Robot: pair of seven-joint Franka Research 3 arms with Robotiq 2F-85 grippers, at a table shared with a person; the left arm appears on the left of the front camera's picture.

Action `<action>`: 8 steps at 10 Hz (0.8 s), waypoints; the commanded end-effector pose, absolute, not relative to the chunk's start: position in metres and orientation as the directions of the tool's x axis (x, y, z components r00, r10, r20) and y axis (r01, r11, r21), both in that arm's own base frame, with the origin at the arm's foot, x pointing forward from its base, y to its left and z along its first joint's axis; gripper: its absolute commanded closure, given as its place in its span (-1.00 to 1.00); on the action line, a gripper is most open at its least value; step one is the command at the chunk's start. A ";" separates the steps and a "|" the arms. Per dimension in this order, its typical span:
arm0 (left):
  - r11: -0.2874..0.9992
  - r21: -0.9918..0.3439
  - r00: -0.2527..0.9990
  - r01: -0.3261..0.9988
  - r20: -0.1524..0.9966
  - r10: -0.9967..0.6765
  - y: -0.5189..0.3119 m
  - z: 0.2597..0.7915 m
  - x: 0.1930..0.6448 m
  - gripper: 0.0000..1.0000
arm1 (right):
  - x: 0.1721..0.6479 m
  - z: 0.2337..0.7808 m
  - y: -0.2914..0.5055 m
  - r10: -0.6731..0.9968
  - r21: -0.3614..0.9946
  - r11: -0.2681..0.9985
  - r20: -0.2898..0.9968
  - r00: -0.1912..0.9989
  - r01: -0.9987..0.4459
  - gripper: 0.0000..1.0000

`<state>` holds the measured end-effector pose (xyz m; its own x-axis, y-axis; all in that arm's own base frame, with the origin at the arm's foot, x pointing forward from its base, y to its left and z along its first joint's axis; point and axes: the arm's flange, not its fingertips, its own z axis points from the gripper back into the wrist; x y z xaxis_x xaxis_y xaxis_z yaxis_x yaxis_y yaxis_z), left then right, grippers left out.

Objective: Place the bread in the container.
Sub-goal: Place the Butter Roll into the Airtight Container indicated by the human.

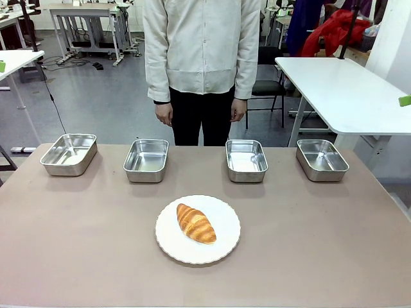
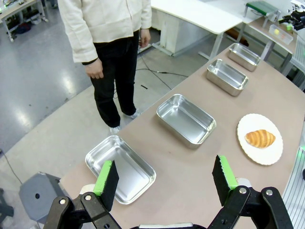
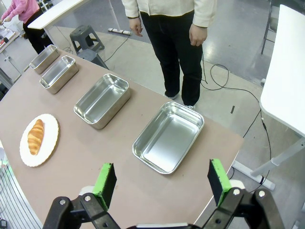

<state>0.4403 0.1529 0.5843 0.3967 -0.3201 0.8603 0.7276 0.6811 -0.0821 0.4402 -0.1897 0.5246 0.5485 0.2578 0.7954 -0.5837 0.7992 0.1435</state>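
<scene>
A croissant (image 1: pixel 196 223) rests on a white plate (image 1: pixel 226 249); beyond the plate, four bare steel trays (image 1: pixel 146 160) line the table (image 1: pixel 77 244). Left claw (image 2: pixel 166 168) and right claw (image 3: pixel 161 171) gape apart.

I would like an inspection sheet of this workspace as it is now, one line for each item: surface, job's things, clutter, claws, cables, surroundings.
Surface: flat brownish table top, no spills seen.
Job's things: golden-brown croissant lies on a round white scalloped plate, near side, middle. Four shiny rectangular steel trays stand in a row at the far edge, all empty: far-left tray, inner-left tray, inner-right tray, far-right tray.
Clutter: nothing seen.
Claws: left claw and right claw open, holding nothing, above the table.
Cables: thin black cable on the floor beyond the table.
Surroundings: person in a pale jacket standing at the far side, hands down; white side table; grey stool.
</scene>
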 end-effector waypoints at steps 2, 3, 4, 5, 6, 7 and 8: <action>0.674 -0.083 0.386 0.734 0.867 -0.314 0.153 0.586 0.441 -1.00 | 0.442 0.524 -0.190 0.248 0.147 0.796 0.806 0.538 -0.587 -1.00; 0.674 -0.083 0.386 0.734 0.867 -0.314 0.153 0.586 0.441 -1.00 | 0.442 0.524 -0.190 0.248 0.147 0.796 0.806 0.538 -0.587 -1.00; 0.674 -0.083 0.386 0.734 0.867 -0.314 0.153 0.586 0.441 -1.00 | 0.442 0.524 -0.190 0.248 0.147 0.796 0.806 0.538 -0.587 -1.00; 0.674 -0.083 0.386 0.734 0.867 -0.314 0.153 0.586 0.441 -1.00 | 0.442 0.524 -0.190 0.248 0.147 0.796 0.806 0.538 -0.587 -1.00; 0.674 -0.083 0.386 0.734 0.867 -0.314 0.153 0.586 0.441 -1.00 | 0.442 0.524 -0.190 0.248 0.147 0.796 0.806 0.538 -0.587 -1.00; 0.674 -0.083 0.386 0.734 0.867 -0.314 0.153 0.586 0.441 -1.00 | 0.442 0.524 -0.190 0.248 0.147 0.796 0.806 0.538 -0.587 -1.00; 0.674 -0.083 0.386 0.734 0.867 -0.314 0.153 0.586 0.441 -1.00 | 0.442 0.524 -0.190 0.248 0.147 0.796 0.806 0.538 -0.587 -1.00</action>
